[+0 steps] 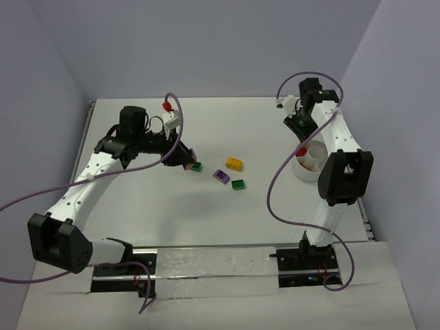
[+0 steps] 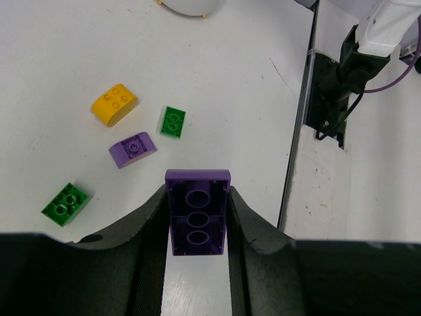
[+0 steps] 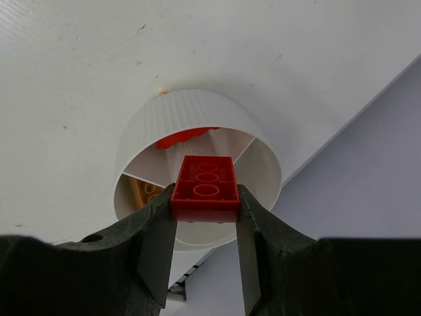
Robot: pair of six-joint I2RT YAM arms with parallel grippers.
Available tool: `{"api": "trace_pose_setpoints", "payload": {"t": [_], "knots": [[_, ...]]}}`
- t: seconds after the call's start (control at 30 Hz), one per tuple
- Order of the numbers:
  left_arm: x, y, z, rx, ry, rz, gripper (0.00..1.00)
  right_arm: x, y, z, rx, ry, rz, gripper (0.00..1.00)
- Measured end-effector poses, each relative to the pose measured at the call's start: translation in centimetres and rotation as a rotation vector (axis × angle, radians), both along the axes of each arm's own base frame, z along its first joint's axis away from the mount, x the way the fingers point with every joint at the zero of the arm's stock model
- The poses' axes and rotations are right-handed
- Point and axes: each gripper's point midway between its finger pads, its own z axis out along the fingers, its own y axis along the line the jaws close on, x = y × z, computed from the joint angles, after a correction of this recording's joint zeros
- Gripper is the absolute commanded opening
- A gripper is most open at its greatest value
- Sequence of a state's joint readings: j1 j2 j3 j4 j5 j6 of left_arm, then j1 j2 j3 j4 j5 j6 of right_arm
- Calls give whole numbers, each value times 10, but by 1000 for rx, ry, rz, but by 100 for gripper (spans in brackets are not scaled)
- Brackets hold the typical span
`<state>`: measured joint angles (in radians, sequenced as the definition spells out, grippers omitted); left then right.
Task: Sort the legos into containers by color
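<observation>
In the top view I have bare table (image 1: 227, 124) across the upper middle of the frame. The loose bricks cluster at centre. The white cup (image 1: 303, 172) sits at right, near the table's right edge.

In the left wrist view the table's front edge runs down the right of the frame, with open surface between it and the bricks. My left gripper (image 2: 197, 194) is clamped on a long purple brick (image 2: 197, 224), underside facing the camera. Above it in the frame lie a yellow brick (image 2: 114, 104), an upper green brick (image 2: 173, 122), a small purple brick (image 2: 132, 149) and a lower-left green brick (image 2: 66, 203), all apart from each other.

My right gripper (image 3: 206, 197) is closed tight on a red brick (image 3: 206, 176), hanging over the cup. One compartment at top holds a second red brick (image 3: 187, 137), and the left one holds an orange-brown brick (image 3: 146, 192).
</observation>
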<state>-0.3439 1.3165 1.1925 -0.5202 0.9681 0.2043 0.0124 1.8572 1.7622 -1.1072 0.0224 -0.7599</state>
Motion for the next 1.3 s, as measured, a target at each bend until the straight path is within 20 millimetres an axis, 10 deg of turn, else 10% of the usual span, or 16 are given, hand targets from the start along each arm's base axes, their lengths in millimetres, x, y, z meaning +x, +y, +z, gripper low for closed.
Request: {"api": "trace_pose_setpoints", "payload": {"t": [0.33,0.97,1.3], "knots": [[2,0,-3,6,8,3,0,5,-7,-5,-44,2,5,13],[8,-1,-1,9,-5,7,0,2,-7,-11,-41,29,-5,87],[9,-5,7,-28,28,22,0,13,35,67,132,-133,33,87]]}}
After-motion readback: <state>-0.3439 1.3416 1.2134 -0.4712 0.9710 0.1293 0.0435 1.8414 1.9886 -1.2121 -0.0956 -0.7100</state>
